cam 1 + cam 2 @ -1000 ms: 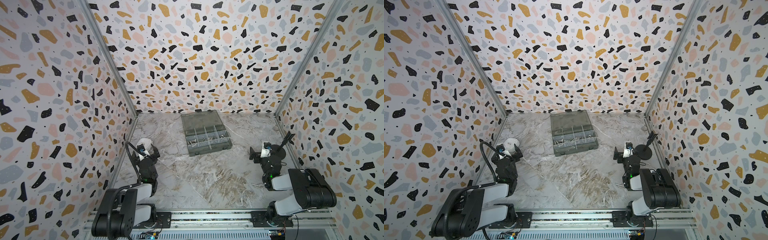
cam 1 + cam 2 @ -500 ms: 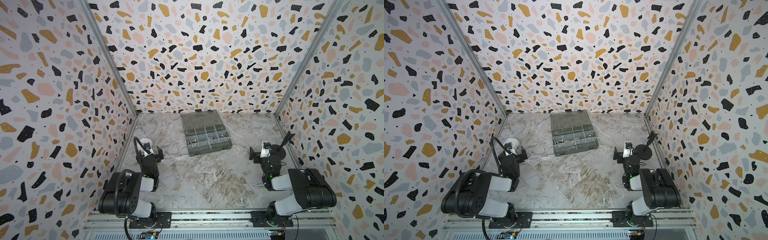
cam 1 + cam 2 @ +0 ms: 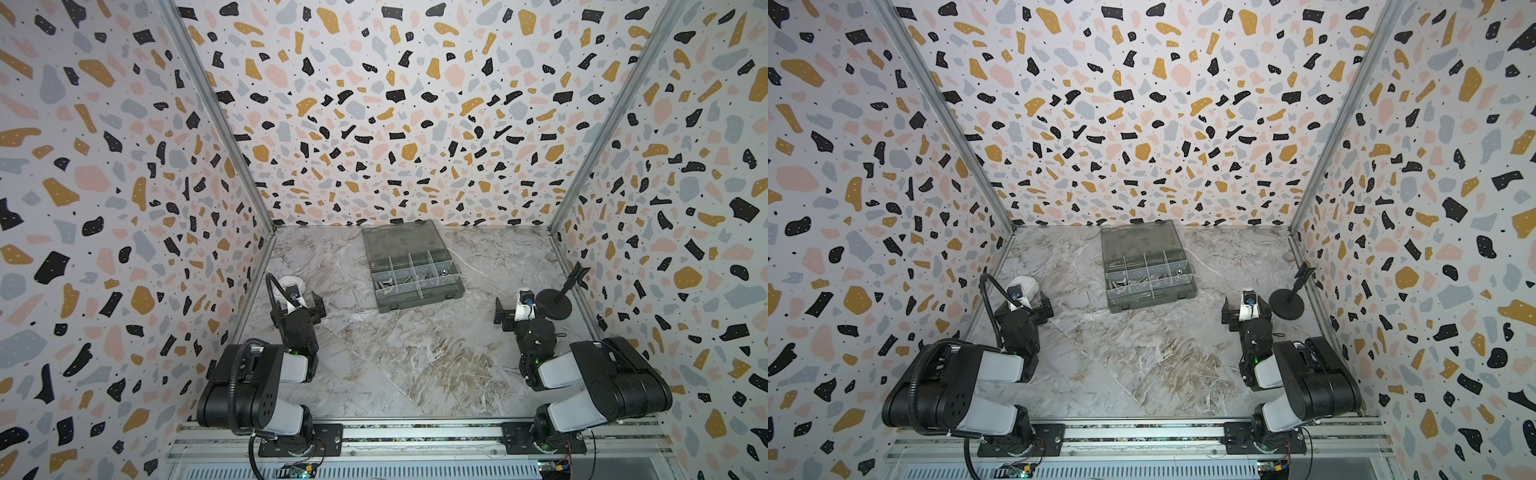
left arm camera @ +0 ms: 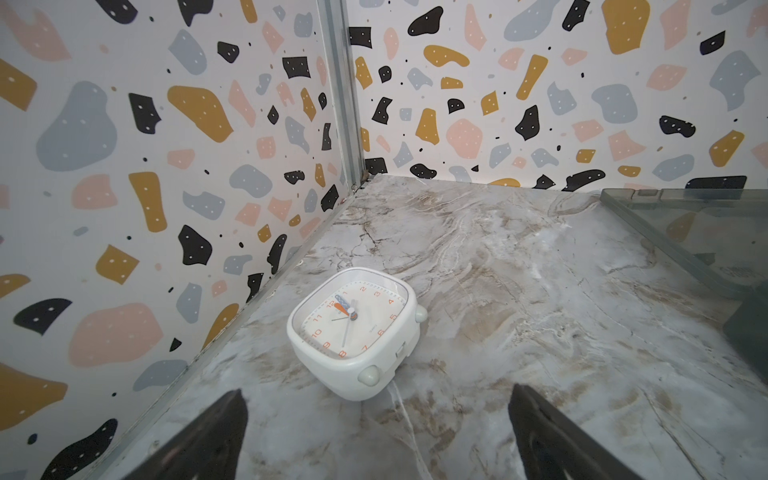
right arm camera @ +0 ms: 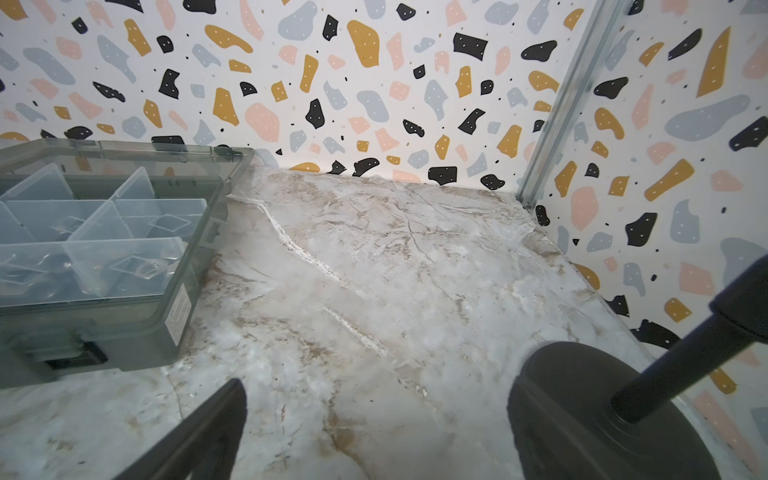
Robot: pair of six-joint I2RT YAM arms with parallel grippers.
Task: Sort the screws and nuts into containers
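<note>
My left gripper (image 3: 297, 305) and right gripper (image 3: 519, 308) are spread wide and empty, the screws (image 3: 384, 284) and nuts (image 3: 443, 272) lie in the bins (image 3: 409, 268) of the grey box (image 3: 399, 241) at the middle of a top view, I see none on the table (image 3: 395, 353), so I think I am nearly done

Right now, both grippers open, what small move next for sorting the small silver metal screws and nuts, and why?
Probably swing the right gripper toward the translucent grey plastic organiser box and hover above its compartments. Its lid lies open, small silver screws and nuts sit inside, and that gripper is open, empty and short of the box.
</note>
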